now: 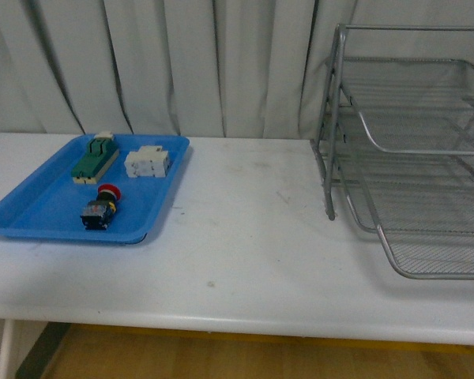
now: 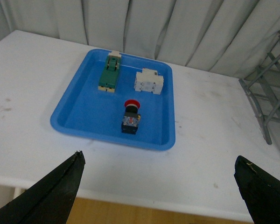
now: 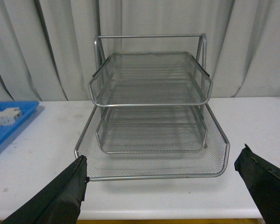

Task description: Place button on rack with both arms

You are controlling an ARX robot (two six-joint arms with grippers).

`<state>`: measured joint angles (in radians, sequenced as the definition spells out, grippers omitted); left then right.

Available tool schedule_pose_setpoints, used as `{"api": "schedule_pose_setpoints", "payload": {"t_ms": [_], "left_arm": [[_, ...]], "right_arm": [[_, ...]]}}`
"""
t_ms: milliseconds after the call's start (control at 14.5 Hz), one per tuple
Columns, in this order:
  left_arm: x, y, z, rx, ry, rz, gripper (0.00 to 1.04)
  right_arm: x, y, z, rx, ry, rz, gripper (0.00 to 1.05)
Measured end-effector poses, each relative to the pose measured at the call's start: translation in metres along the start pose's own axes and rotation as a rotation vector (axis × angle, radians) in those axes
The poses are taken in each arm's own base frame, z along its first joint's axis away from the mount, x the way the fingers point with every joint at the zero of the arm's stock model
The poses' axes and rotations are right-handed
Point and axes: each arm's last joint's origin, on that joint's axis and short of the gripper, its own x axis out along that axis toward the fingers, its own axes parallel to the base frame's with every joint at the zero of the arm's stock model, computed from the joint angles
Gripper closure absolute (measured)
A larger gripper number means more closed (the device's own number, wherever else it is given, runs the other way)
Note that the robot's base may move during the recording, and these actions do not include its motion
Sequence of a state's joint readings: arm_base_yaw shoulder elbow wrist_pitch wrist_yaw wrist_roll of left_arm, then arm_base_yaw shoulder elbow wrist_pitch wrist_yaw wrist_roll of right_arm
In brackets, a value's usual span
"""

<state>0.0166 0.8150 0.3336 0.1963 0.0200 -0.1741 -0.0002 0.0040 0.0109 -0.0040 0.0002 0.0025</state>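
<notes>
The button lies on its side inside the blue tray, in the tray's near half and close to its front rim, apart from the other parts. Its red cap points toward the tray's far side (the black body with blue and yellow bits is nearer the robot). At the tray's far end sit two more pieces: a green-and-beige block toward the far left and a white block just to the right of it, not touching. The tray rests on a white table, with a pale curtain behind. The rack stands on the same table well to the right of the tray, its wire shelves stacked in tiers. The left claw hangs above the table's near edge in front of the tray, its fingers spread wide. The right claw faces the rack's open front (away from the tray), fingers also wide apart.
</notes>
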Motion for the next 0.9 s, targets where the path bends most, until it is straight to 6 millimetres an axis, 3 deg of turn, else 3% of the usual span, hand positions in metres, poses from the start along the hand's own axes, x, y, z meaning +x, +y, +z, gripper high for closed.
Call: {"api": "schedule_pose_setpoints", "payload": {"t_ms": [69, 207, 276, 483, 621, 898], "left_arm": [[0.037, 0.002, 0.009, -0.002, 0.046, -0.013, 0.07], [0.111, 0.012, 0.009, -0.002, 0.214, 0.026, 0.07], [0.136, 0.016, 0.006, -0.007, 0.278, 0.043, 0.07], [0.168, 0.020, 0.001, 0.005, 0.350, 0.060, 0.07], [0.209, 0.024, -0.008, 0.036, 0.436, 0.099, 0.07], [0.256, 0.025, -0.003, 0.070, 0.487, 0.101, 0.07]], "right_arm": [[0.000, 0.000, 0.000, 0.000, 0.000, 0.000, 0.06], [0.000, 0.000, 0.000, 0.000, 0.000, 0.000, 0.06], [0.000, 0.000, 0.000, 0.000, 0.000, 0.000, 0.06], [0.000, 0.000, 0.000, 0.000, 0.000, 0.000, 0.06], [0.000, 0.000, 0.000, 0.000, 0.000, 0.000, 0.06], [0.000, 0.000, 0.000, 0.000, 0.000, 0.000, 0.06]]}}
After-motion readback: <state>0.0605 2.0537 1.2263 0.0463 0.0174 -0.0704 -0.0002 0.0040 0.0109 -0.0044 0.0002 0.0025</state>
